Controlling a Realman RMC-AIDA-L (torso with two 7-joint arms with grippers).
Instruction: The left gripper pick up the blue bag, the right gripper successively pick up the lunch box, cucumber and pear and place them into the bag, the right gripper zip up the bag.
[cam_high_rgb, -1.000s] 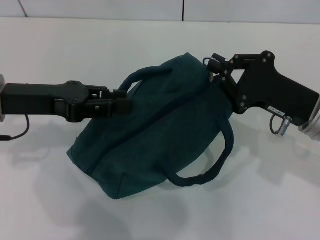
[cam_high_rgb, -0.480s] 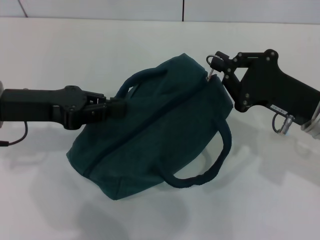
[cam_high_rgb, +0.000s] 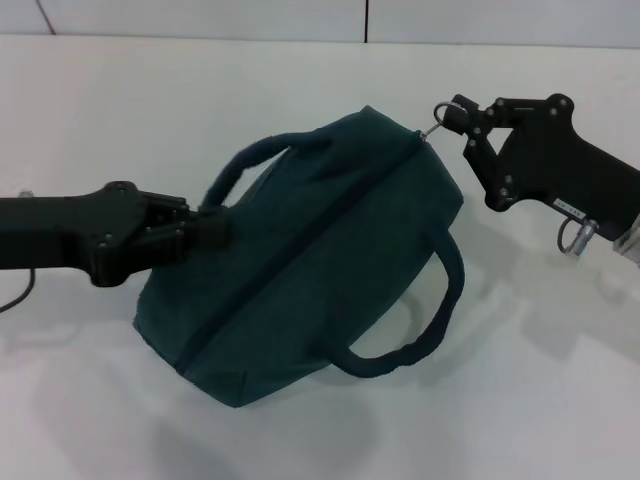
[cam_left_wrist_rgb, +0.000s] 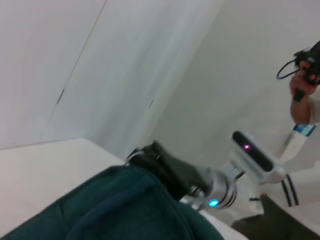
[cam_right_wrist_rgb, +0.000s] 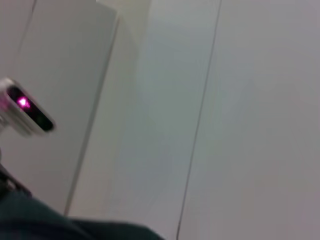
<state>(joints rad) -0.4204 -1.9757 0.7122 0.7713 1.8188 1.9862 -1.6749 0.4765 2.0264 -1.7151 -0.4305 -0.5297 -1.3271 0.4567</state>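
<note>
No text can be read anywhere. The right gripper (cam_high_rgb: 452, 112) carries a small white label (cam_high_rgb: 571, 208) at its 4 o'clock side, its print too small to make out.

One blue bag (cam_high_rgb: 310, 260), two handles, two grippers.

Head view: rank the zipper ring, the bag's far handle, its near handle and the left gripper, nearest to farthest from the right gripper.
1. Zipper ring, at the right gripper.
2. Far handle, on the bag's far side.
3. Near handle, on the bag's front side.
4. Left gripper, at the bag's opposite end.
</note>
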